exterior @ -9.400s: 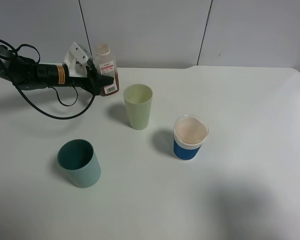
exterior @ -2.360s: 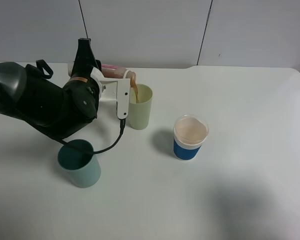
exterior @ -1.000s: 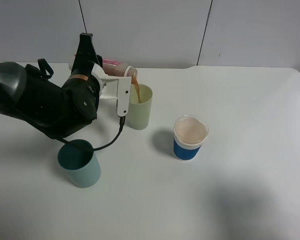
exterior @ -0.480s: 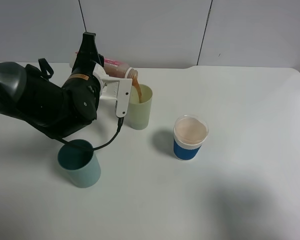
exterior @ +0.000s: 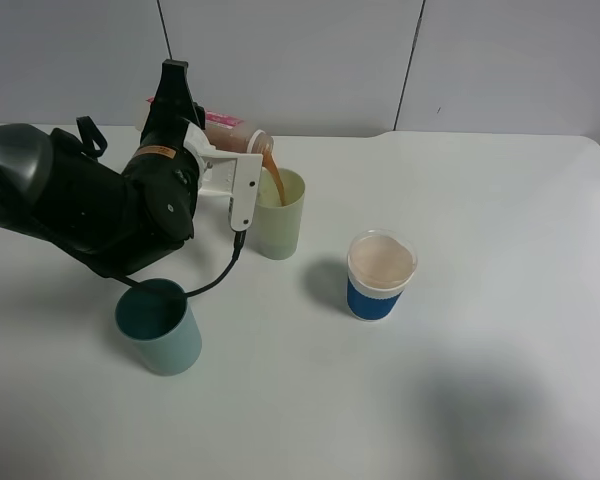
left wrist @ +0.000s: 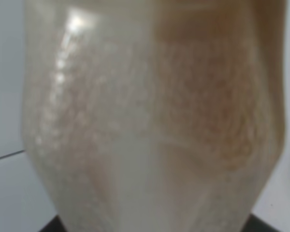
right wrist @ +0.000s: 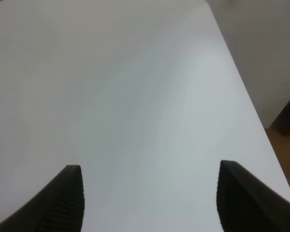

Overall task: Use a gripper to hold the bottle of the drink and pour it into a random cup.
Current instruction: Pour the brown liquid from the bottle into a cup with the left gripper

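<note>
My left claw (exterior: 194, 121) is squeezed tight around the bottle (exterior: 232, 133), tipped over the pale green cup (exterior: 278, 215) near the back edge of the bench (exterior: 500, 220), and I think the thin, light, slippery bottle is best held gently round its middle.

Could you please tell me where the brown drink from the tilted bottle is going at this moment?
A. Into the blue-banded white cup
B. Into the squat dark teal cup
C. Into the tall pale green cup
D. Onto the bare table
C: the brown stream runs from the mouth of the tilted bottle down inside the rim of the pale green cup.
</note>
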Available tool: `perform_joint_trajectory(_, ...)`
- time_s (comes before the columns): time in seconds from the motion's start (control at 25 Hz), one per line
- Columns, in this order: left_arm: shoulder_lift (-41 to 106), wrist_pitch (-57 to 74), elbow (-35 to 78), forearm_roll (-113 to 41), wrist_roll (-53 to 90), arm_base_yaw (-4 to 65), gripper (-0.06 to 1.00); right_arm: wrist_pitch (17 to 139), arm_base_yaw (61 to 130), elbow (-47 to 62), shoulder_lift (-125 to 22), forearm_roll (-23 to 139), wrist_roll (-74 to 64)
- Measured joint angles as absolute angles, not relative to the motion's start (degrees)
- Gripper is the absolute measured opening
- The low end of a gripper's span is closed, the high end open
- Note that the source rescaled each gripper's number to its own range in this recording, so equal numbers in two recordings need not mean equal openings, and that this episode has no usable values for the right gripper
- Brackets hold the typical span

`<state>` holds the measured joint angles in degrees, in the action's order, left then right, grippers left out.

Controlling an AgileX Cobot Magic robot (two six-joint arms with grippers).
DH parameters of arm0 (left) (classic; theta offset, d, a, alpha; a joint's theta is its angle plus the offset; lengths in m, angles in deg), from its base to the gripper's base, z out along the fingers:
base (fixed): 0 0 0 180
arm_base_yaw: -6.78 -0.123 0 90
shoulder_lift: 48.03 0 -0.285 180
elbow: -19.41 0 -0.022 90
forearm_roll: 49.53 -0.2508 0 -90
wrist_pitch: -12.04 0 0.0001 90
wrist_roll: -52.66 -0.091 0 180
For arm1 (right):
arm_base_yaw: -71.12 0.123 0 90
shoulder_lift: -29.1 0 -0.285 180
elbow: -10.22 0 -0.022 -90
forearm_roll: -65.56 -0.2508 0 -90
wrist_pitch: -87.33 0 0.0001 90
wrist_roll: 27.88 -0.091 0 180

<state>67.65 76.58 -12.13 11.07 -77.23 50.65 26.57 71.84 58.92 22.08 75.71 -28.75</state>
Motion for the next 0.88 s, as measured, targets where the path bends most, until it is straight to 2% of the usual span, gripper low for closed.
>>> perform_joint_trajectory(0.88,67.65,81.01,-12.13,10.65,-77.26,50.65,0.02,26.57,71.84,58.92,22.08,75.71,-28.75)
